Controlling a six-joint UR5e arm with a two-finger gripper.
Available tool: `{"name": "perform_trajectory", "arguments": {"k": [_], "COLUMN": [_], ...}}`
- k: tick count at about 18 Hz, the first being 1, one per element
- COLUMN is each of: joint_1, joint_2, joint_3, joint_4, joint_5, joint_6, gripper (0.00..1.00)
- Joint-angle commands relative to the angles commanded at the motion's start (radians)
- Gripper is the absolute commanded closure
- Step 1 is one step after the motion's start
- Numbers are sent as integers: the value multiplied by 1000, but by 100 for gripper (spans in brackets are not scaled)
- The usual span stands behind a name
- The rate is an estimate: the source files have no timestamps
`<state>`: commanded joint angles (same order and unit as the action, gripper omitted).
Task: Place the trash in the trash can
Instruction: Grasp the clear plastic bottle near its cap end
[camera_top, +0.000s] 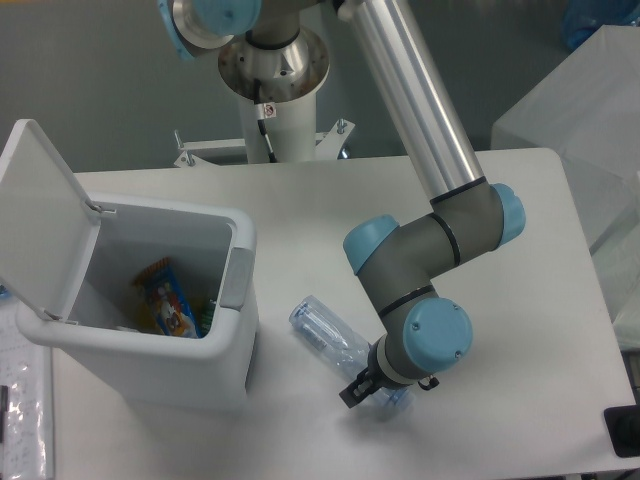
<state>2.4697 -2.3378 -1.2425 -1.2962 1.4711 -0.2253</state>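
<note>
Pickup step: gripper (362, 388) low over cap end of bottle (335, 343) lying on table (300, 210) right of open bin (236, 300), finger state hidden; next needs firm grasp, lift, carry left.

no text or label here is clear enough to read.

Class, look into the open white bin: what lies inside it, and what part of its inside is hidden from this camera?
Inside the bin lies an orange-and-blue wrapper, with something green beside it. The near wall hides the rest of the floor, so more may lie there.
</note>
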Motion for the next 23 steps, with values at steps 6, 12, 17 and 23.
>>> {"name": "perform_trajectory", "arguments": {"k": [6, 12, 17, 23], "joint_1": [-2, -3, -2, 9], "joint_2": [-2, 55, 124, 155], "joint_3": [0, 12, 15, 83], "joint_4": [46, 158, 375, 508], "joint_5": [8, 0, -49, -188], "joint_6": [-6, 9, 79, 213], "gripper": [45, 44, 44, 44]}}
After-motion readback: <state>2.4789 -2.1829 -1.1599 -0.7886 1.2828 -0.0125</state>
